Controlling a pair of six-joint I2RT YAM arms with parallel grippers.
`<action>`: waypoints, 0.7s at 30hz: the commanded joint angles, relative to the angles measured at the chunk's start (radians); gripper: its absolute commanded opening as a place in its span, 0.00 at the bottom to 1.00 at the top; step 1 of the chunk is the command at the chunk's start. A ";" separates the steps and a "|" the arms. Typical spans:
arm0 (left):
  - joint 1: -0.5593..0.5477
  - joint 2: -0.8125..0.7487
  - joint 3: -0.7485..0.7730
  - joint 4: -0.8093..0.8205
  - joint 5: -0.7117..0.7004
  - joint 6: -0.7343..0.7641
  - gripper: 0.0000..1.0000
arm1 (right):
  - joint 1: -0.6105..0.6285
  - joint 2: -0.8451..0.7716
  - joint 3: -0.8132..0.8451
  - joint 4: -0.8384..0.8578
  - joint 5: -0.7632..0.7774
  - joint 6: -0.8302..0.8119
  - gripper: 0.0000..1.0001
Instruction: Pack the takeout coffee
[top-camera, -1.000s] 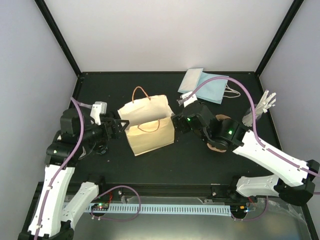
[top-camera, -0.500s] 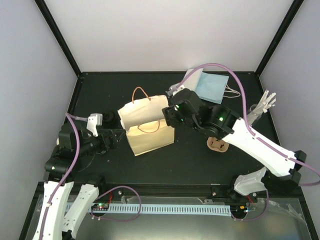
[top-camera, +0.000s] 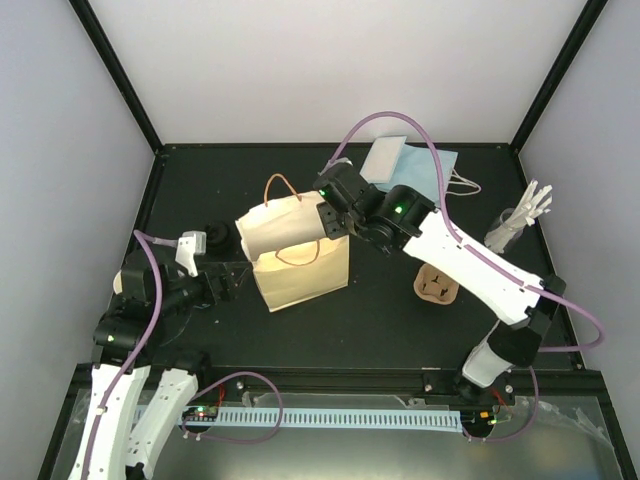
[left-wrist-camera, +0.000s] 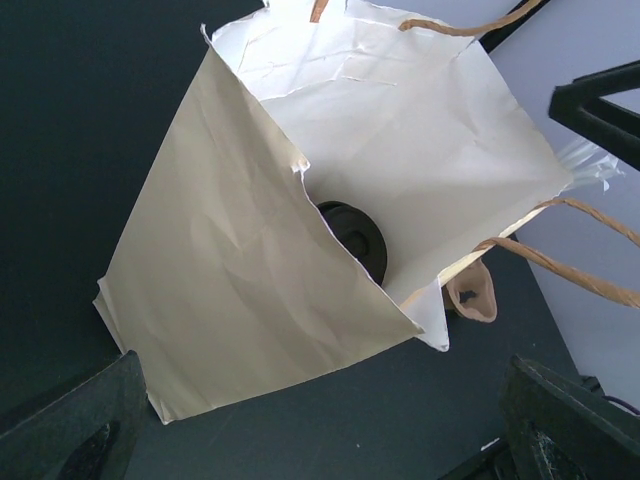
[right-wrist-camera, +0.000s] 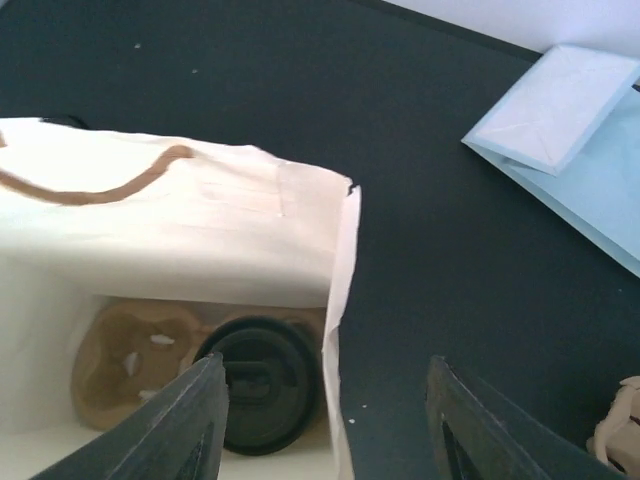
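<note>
Takeout coffee inside bag, beneath right gripper

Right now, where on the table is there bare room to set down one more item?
The table is bare in front of the paper bag, toward the near edge, and in the rear left corner. The right is crowded: blue bags, pulp carrier, and the right gripper at the bag's rim.

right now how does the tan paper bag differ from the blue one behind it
The tan paper bag stands upright and open, holding the black-lidded cup; the blue bag lies flat and folded. Tan bag's handles are brown, blue bag's white. Both are handled paper bags.
</note>
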 joint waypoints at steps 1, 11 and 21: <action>-0.003 -0.017 0.002 0.026 -0.016 -0.010 0.99 | -0.030 0.043 0.027 -0.024 0.037 0.009 0.56; -0.003 -0.018 0.008 0.014 -0.056 0.012 0.99 | -0.061 0.123 0.065 -0.010 -0.009 -0.017 0.32; -0.004 0.002 0.022 0.017 -0.082 0.019 0.99 | -0.163 0.115 0.088 0.013 -0.048 -0.048 0.05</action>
